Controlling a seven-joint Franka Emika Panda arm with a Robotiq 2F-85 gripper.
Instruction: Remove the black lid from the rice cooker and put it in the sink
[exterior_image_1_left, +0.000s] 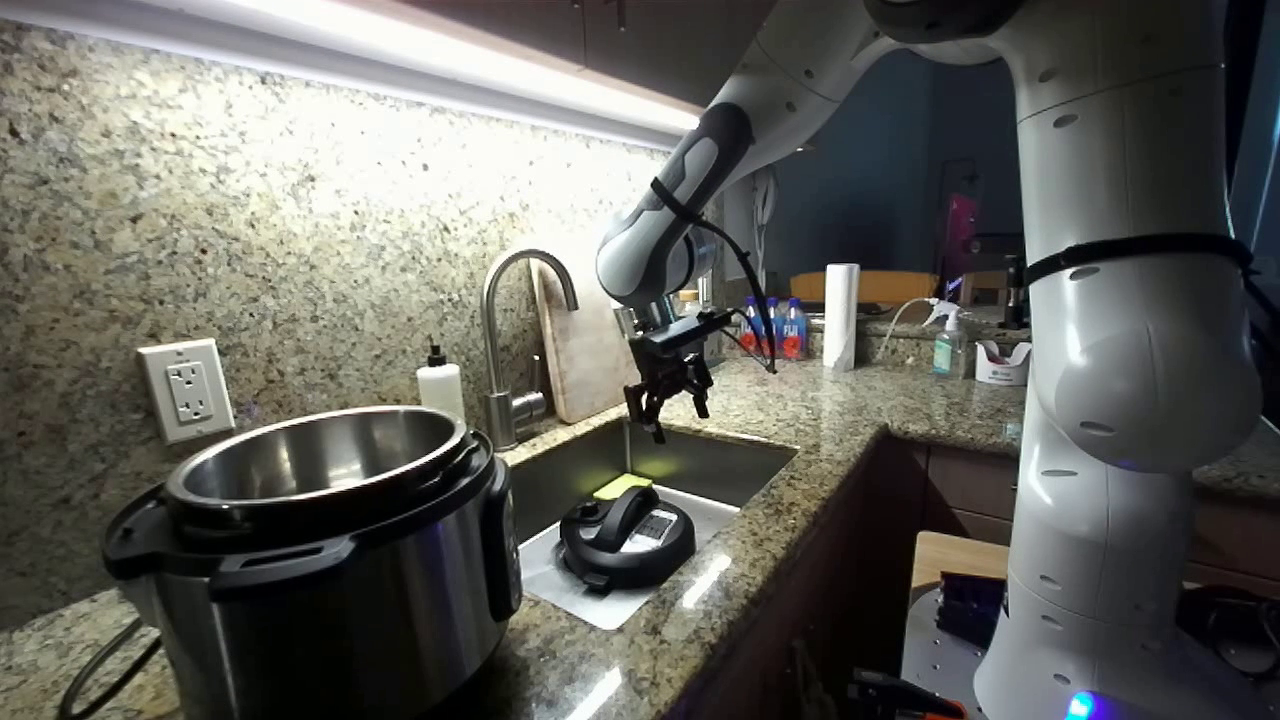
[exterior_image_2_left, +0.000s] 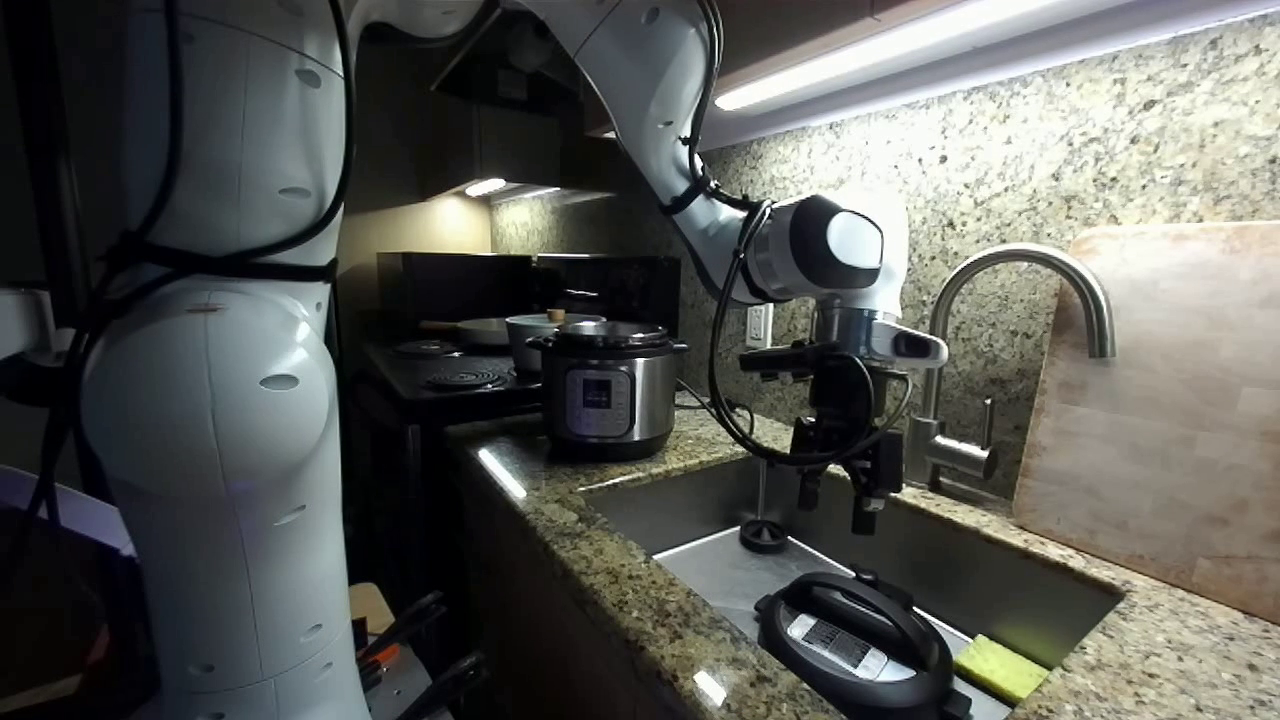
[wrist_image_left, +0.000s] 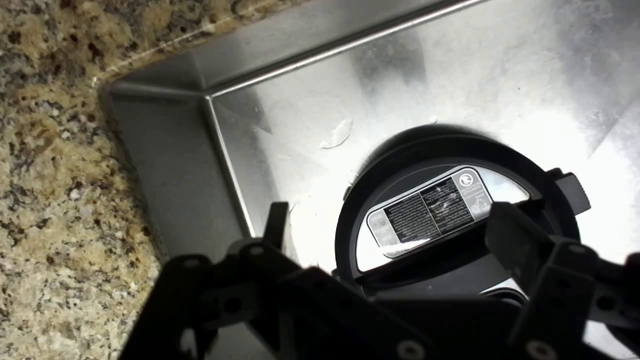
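In an exterior view, the rice cooker stands near, at the left, with the steel inner pot showing within its black rim. To its right and farther off is the stainless sink, and on its floor lies the round black lid, handle side up. A yellow-green sponge sits just beyond the lid. The gripper hangs above the sink, well apart from the lid, its jaws spread. A white pump bottle stands left of the gooseneck faucet. On the far counter are FIJI water bottles, a paper towel roll and a spray bottle.

In an exterior view, a stained wooden cutting board leans at the right, beside the faucet. The lid lies in the near part of the sink, the sponge to its right, and a black drain strainer shows toward the far end. The cooker stands beyond the sink on the granite counter, with a lidded pot on the stovetop behind it.

In the wrist view, the gripper's fingers stand wide apart, the right one overlapping the lid in the picture, the left one nearer the sink wall. The lid's printed label faces up, and its lower part is hidden behind the gripper
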